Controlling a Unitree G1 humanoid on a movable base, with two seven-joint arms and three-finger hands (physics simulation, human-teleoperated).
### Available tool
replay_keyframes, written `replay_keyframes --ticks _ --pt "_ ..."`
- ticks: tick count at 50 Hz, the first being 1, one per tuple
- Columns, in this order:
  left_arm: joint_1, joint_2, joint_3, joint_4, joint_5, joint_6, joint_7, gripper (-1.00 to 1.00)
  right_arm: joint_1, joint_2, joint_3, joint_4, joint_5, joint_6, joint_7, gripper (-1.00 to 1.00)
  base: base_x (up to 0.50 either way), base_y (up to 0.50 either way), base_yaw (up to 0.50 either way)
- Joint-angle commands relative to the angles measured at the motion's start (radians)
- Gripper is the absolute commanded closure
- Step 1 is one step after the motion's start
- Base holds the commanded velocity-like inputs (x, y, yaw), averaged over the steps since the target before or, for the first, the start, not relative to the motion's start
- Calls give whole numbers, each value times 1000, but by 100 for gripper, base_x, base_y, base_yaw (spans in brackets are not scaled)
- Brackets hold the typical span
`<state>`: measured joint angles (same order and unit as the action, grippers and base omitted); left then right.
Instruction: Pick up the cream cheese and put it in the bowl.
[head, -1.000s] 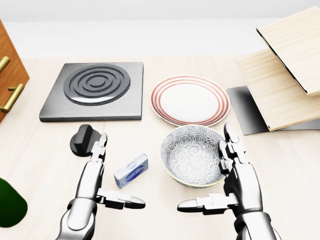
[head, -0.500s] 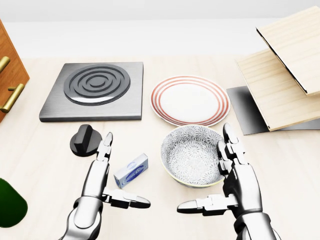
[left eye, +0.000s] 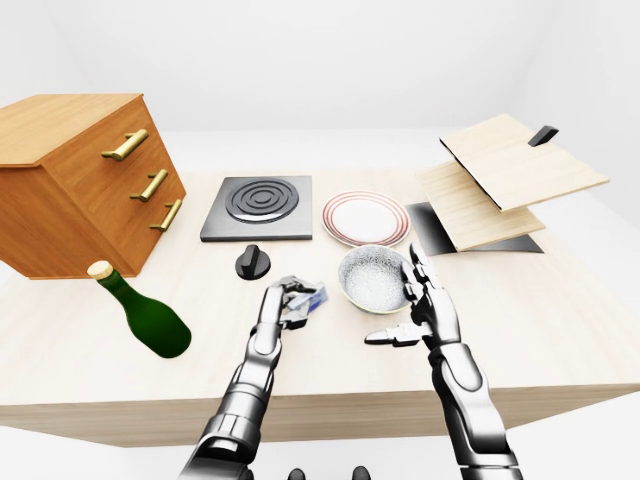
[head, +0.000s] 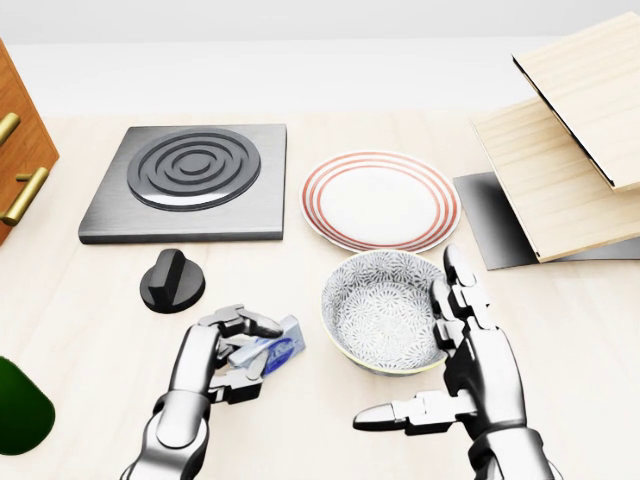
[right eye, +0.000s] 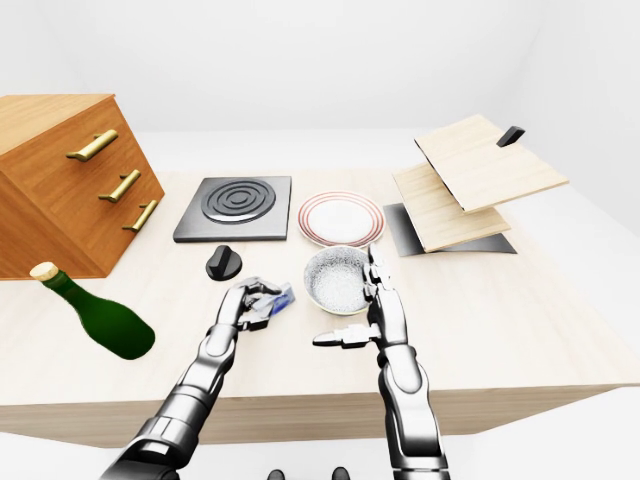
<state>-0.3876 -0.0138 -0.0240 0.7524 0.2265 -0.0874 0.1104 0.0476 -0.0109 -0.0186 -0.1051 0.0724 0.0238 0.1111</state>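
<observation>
The cream cheese (head: 275, 347) is a small white and blue box lying on the wooden table (head: 80, 300), just left of the bowl. My left hand (head: 240, 345) curls its fingers (head: 244, 322) over and around the box, closed on it. The patterned grey bowl (head: 385, 312) sits to the right of the box, below the red-rimmed plate (head: 380, 200). At the bowl's right edge my right hand (head: 445, 365) stands open, fingers up and thumb pointing left, holding nothing.
A black stove plate (head: 190, 180) and a black knob (head: 172, 281) lie at upper left. A green bottle (left eye: 140, 310) lies far left below a wooden drawer cabinet (left eye: 70, 180). Tilted wooden boards (head: 570, 150) on a dark stand occupy the right.
My left hand moved right and closed its fingers onto the cream cheese box, which was free before. The right hand has stayed beside the bowl.
</observation>
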Motion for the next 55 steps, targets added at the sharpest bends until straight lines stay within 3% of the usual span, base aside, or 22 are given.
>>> replay_keyframes --ticks 1,17,24,30,35,37,42,43,45,48,55 --pt "-5 0 8 -26 -20 0 4 100 10 2 4 -24 21 17 17 -100 0 0 0" --pt "2 5 12 -108 -48 0 3 100 18 1 5 -45 45 32 34 -100 0 0 0" --pt "-28 37 37 -320 -74 0 -26 100 10 -4 -8 -34 29 18 24 -100 0 0 0" --pt "-86 68 58 -428 -93 0 -40 100 7 -12 -41 -74 43 43 16 -100 0 0 0" --pt "-90 71 49 -547 -80 0 -63 100 -47 -36 -115 -23 78 49 -10 -100 0 0 0" --pt "-79 67 43 -593 -72 17 -75 100 -64 -48 -139 -9 87 48 -22 -100 0 0 0" --pt "-43 48 17 -720 -39 90 -124 100 -86 -83 -195 -31 134 63 -30 -100 0 0 0" --pt "-32 42 0 -756 -27 114 -146 100 -88 -92 -213 -45 146 63 -31 -100 0 0 0" --pt "-25 33 -15 -784 -2 129 -169 100 -85 -97 -226 -61 157 63 -31 -100 0 0 0" --pt "-19 15 -41 -825 43 145 -203 100 -66 -94 -233 -104 158 63 -33 -100 0 0 0" --pt "-8 -24 -90 -813 140 138 -270 100 -50 -90 -248 -133 159 63 -22 -100 0 0 0"
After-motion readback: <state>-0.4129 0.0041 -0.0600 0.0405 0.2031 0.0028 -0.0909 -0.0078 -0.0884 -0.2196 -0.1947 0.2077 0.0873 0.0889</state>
